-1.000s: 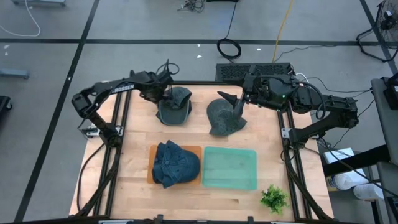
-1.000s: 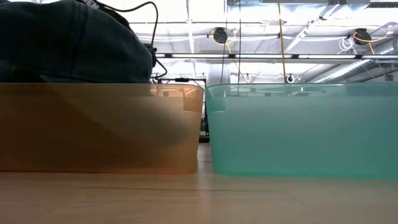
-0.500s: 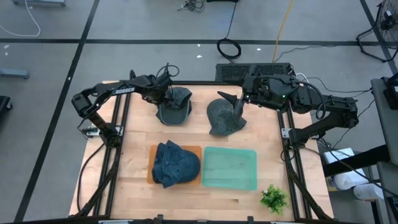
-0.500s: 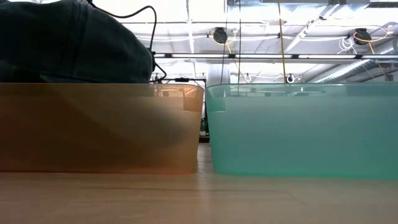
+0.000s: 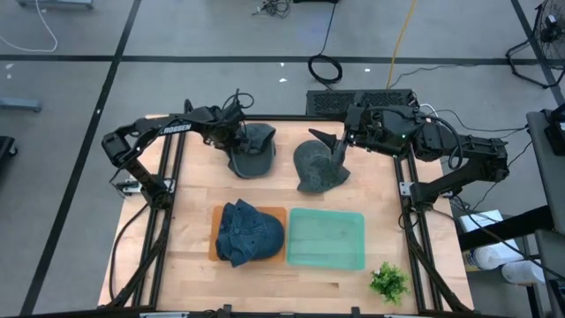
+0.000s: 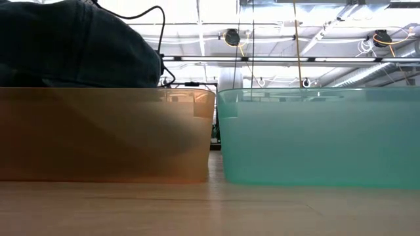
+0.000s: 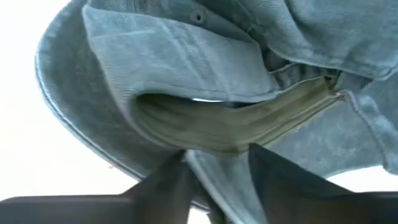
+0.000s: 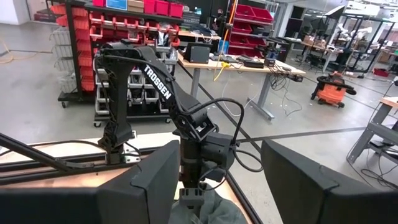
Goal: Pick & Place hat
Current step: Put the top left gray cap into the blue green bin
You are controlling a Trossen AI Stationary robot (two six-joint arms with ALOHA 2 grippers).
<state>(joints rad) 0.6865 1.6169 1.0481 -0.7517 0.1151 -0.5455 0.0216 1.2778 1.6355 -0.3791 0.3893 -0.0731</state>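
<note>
Pinching the rim of the grey cap (image 5: 251,150) with the left tool (image 7: 214,186), fingers closing on the fabric at the desk's (image 5: 194,181) far side so it can be lifted toward the green bin (image 5: 326,238). Hovering open, the right tool (image 5: 340,150) over the second grey cap (image 5: 318,168).

Small green plant (image 5: 388,282) stands at table's near right corner; coiled black cable (image 5: 325,67) lies on the floor beyond the table
</note>
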